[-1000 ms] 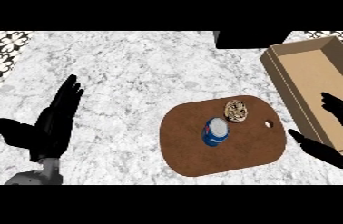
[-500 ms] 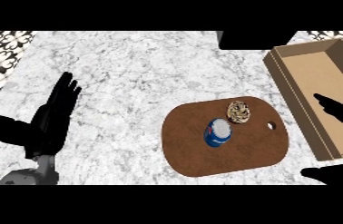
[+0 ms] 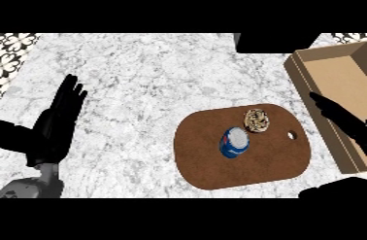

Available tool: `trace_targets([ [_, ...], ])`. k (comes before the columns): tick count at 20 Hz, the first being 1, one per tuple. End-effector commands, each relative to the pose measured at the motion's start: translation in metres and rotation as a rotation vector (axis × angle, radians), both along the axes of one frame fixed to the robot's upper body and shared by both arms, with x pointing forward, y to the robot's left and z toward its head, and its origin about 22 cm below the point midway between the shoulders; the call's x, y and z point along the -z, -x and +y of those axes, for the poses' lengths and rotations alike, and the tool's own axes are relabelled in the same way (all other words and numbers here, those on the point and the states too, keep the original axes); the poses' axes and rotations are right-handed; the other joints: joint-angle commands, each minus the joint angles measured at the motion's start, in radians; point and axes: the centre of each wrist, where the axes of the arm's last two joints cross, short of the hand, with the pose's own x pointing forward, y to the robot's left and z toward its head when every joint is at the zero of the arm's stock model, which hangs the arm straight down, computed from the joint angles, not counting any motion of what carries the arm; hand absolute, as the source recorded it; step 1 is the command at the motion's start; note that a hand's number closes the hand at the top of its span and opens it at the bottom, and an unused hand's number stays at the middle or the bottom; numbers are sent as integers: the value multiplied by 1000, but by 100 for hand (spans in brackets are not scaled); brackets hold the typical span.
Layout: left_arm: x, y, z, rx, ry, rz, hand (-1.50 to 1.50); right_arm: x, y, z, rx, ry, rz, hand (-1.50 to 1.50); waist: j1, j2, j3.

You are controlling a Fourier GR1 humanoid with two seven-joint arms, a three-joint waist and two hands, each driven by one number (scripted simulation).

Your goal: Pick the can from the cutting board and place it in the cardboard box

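The can [image 3: 234, 142] stands on the board [image 3: 243, 166], roughly mid-board, upright w/ its silver top facing up, so its long axis points up toward the camera. A small round patterned item [image 3: 257, 120] sits just far-right of it, nearly touching. The box [image 3: 337, 83], open top, lies at the right edge, just beyond the board's right rim.

Right hand [image 3: 337, 115] shows at the right, over the box's near wall, fingers straight and together, pointing far-left, holding nothing. The can lies to its left and a bit nearer, w/ the board's right part between them. Left hand [image 3: 57, 125] rests open at the left edge, fingers up, well apart from the board.

Judgement: right hand is clearly the nearer one and should do the pick. It'd need to come left and down, wrap the can's side from the right, and keep off the patterned item. Carry to the box is then short, to the right.
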Motion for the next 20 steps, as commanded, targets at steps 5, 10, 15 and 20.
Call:
trace_targets([
  [5,14,15,-7,7,-3,-2,0,-2,-3,46,32,60,65,-150,2,-1,1],
  [10,2,-2,7,-13,8,14,0,29,2,52,30,21,109,-150,-5,0,1],
  [15,-22,-10,-17,-1,2,-6,0,27,-19,57,26,32,101,-150,-3,0,1],
  [20,-8,-3,-10,14,10,18,0,58,-45,86,55,61,80,-150,5,1,1],
])
